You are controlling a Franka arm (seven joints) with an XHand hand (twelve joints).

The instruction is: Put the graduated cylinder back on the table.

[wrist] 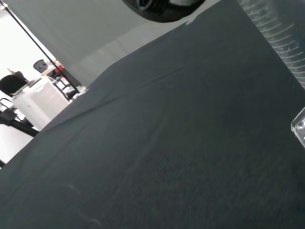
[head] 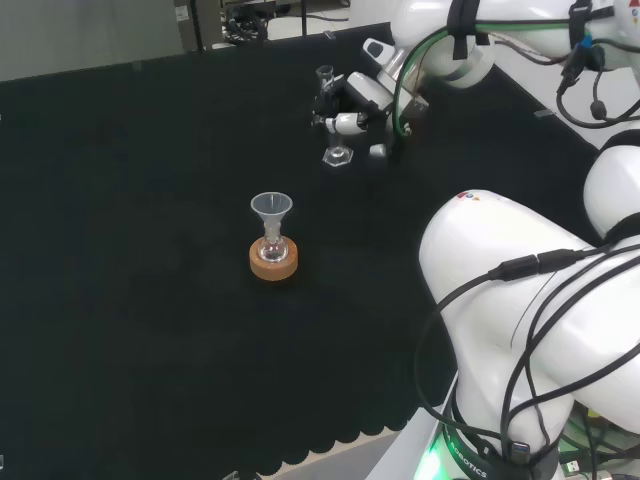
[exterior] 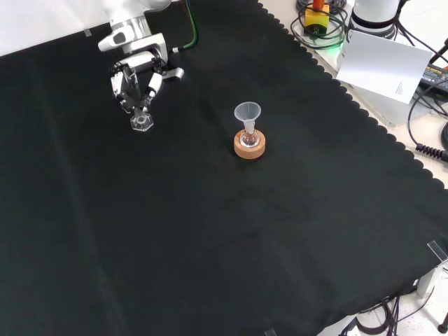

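A: The hand (head: 352,108) is sitting at the far side of the black cloth (head: 150,250) in the head view, and its fingers are curling round the graduated cylinder (head: 333,120).

B: The cylinder is standing upright, with its clear foot (head: 338,157) down at the cloth. Whether the foot is actually touching the cloth, I cannot tell from here.

A: The front view is showing the same thing from above. The hand (exterior: 136,77) is coming in from the top left, and the six-sided foot (exterior: 141,122) is showing just below the fingers (exterior: 152,85).

B: So the fingers are wrapping the tube from both sides, not spread wide.

A: Right. And in the wrist view a ruled stretch of the tube (wrist: 281,38) is running past, with the cloth (wrist: 167,157) lying behind it.

B: What else is standing out there?

A: Nearer the middle of the cloth, a small flask (head: 272,247) is sitting in a cork ring (head: 273,262), with a clear funnel (head: 271,210) standing in its neck.

B: And that set is well apart from the hand. In the front view it is lying to the right of the cylinder, funnel (exterior: 247,112) on top, cork ring (exterior: 249,147) beneath.
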